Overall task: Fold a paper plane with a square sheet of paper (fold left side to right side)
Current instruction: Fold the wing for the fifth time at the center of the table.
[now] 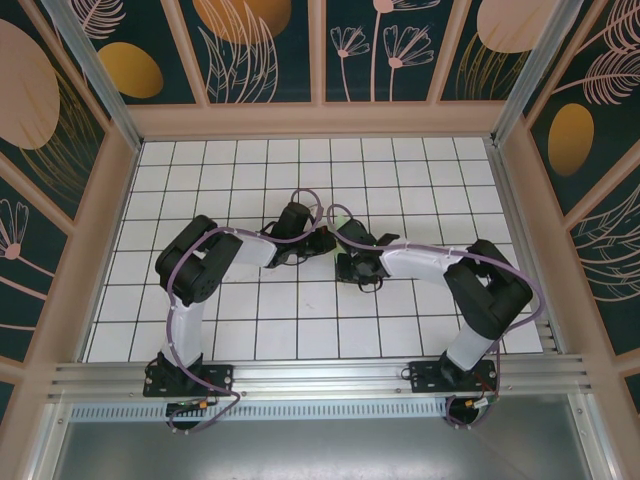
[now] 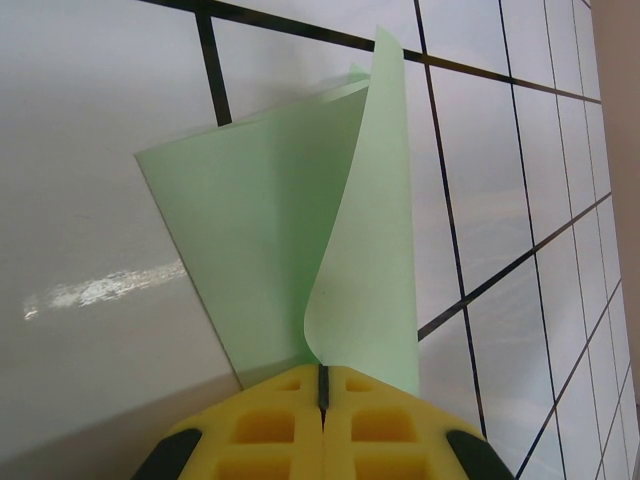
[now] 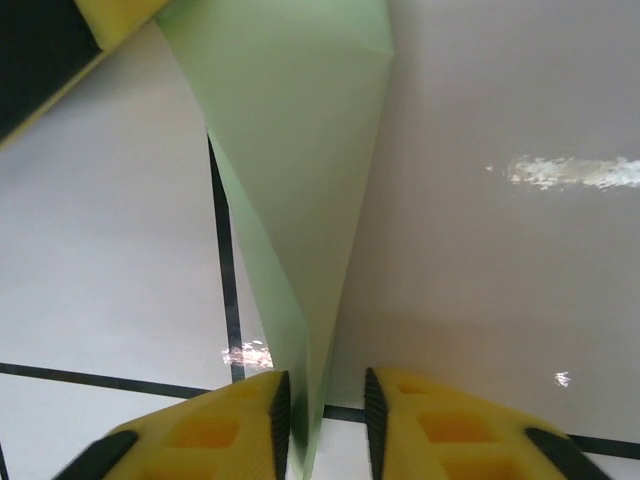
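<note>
Paper sheet [image 2: 260,240], creased to a pointed shape with further folds seemingly left, spans the table [image 1: 300,320] centre between left gripper [image 2: 322,385], pinching one end, and right gripper [image 3: 325,420], narrowly spread astride its tip.

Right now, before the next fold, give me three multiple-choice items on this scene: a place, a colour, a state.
1. Where is the narrow end of the sheet of paper?
A. between the fingers of the right gripper
B. on the back wall
C. under an arm's base

2. What colour is the sheet?
A. white
B. pale green
C. orange

3. How is the left gripper?
A. wide open
B. shut on nothing
C. shut on the sheet

Answers: 1 A, it runs down between the two yellow fingers; 2 B, green against the white tiles; 3 C, its jaws meet with the sheet pinched.
</note>
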Robot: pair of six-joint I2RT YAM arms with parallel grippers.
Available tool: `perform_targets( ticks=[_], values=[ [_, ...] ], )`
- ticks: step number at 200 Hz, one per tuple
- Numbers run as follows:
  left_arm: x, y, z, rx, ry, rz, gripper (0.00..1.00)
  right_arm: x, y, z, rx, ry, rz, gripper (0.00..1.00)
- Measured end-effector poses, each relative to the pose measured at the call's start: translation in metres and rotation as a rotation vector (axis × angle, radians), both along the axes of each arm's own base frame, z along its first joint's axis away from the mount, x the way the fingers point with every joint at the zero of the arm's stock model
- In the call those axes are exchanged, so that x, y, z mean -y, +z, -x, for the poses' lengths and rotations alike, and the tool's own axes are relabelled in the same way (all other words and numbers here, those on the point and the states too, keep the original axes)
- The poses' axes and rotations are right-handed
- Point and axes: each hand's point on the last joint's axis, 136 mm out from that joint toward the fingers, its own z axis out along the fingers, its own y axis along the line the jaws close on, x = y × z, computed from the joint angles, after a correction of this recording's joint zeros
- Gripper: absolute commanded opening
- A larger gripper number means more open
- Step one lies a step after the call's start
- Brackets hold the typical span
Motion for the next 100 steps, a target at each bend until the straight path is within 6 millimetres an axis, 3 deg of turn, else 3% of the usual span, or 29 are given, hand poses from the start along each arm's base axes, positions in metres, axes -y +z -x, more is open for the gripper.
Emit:
perform_targets(
  ticks=[61, 100],
  values=[
    [0.001, 0.0012, -0.0001, 0.003, -0.003, 0.006, 0.05, -0.0001, -0.0005, 0.0012, 0.006, -0.002, 0.025, 0.19],
    [0.001, 0.001, 0.0, 0.003, -0.003, 0.005, 0.05, -0.0002, -0.0011, 0.0037, -0.001, -0.006, 0.027, 0.21]
  ],
)
